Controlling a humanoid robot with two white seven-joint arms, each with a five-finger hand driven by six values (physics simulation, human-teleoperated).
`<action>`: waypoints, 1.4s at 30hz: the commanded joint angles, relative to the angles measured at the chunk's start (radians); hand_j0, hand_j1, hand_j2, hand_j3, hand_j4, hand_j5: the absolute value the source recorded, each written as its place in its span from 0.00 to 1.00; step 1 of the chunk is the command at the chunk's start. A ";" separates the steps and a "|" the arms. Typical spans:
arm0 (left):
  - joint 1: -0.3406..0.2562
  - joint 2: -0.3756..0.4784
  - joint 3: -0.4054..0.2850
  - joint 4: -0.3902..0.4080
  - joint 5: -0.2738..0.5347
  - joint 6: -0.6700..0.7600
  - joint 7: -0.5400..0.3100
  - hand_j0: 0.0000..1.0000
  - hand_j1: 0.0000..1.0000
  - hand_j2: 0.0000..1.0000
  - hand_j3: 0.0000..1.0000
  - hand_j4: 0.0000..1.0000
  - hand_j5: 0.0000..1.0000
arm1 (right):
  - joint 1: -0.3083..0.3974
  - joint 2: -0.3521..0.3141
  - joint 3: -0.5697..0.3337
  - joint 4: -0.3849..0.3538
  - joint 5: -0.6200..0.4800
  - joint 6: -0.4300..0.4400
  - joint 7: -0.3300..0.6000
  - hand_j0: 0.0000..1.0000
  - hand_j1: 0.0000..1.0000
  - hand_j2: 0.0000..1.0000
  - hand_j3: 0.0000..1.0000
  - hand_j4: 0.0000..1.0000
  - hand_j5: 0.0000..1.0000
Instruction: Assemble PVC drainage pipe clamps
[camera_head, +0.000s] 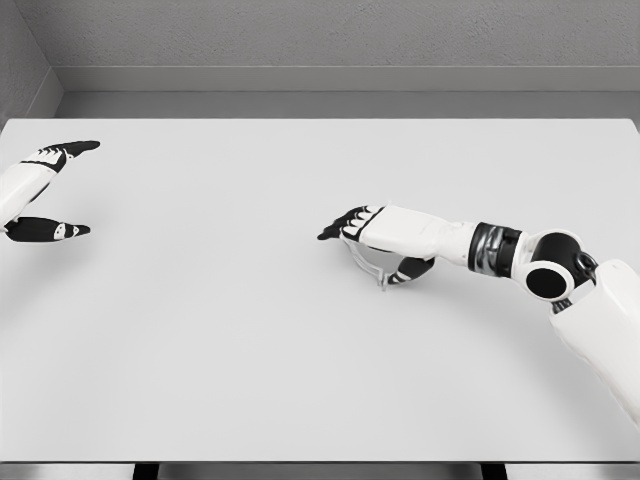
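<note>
With your right robot hand (362, 228) curled around the thin grey clamp (368, 263) near the middle of the counter (220, 330), keep that grasp steady and low, while the left robot hand (45, 195) rests spread at the left edge

Open table (250, 350) between both hands
</note>
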 joint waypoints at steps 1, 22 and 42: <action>0.000 0.001 0.000 -0.002 0.007 0.001 0.001 1.00 1.00 1.00 1.00 1.00 1.00 | 0.000 -0.001 0.000 -0.001 -0.006 0.003 0.000 1.00 1.00 1.00 1.00 1.00 1.00; 0.002 0.001 -0.001 -0.004 0.007 0.001 0.001 1.00 1.00 1.00 1.00 1.00 1.00 | 0.018 -0.083 -0.005 -0.047 -0.019 -0.005 0.001 1.00 1.00 1.00 1.00 1.00 1.00; -0.186 -0.306 -0.064 -0.022 -0.331 0.001 -0.003 1.00 1.00 1.00 1.00 1.00 1.00 | -0.003 -0.343 -0.230 -0.029 -0.024 0.004 0.001 1.00 1.00 1.00 1.00 1.00 1.00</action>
